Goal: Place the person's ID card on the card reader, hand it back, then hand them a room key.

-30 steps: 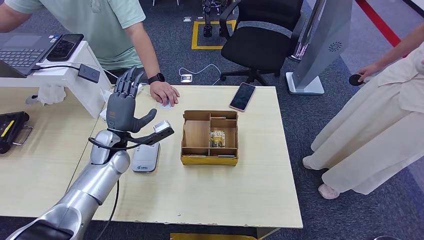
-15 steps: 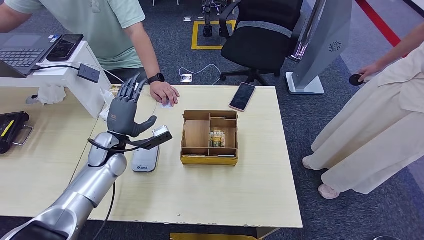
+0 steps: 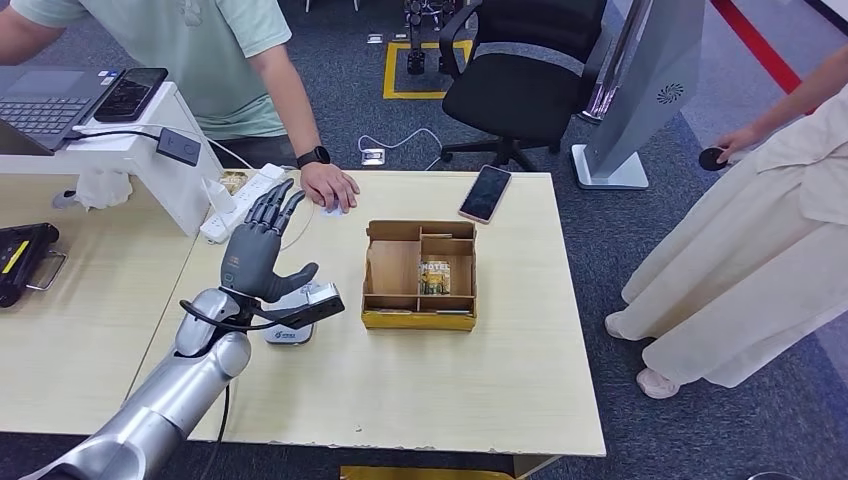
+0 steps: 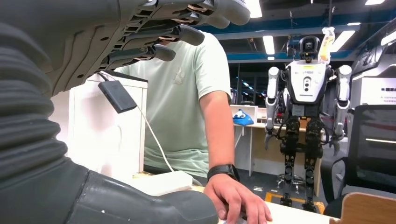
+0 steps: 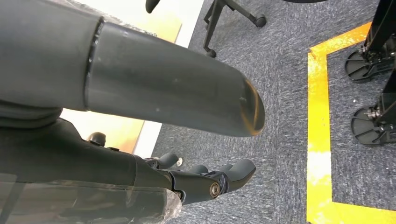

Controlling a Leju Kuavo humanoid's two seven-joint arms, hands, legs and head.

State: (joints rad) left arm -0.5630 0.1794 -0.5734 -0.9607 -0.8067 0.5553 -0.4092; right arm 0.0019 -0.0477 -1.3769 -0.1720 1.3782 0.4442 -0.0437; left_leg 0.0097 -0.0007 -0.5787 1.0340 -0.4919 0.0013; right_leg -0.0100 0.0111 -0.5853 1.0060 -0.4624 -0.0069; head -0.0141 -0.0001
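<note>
Left hand point(image 3: 258, 250) spread, empty, above card reader point(image 3: 291, 322); logo illegible

Head view high, looking down on table point(image 3: 420, 380); left wrist low, level — both catch person's hand point(image 3: 330, 186).

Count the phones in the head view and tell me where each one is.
2. One phone lies on the far edge of the wooden table, near the black chair. Another phone rests on the white stand, beside the laptop. More may be hidden.

The table point(image 3: 480, 380) carries a wooden box point(image 3: 419, 275), phone point(image 3: 485, 193) and card reader point(image 3: 290, 325).
</note>
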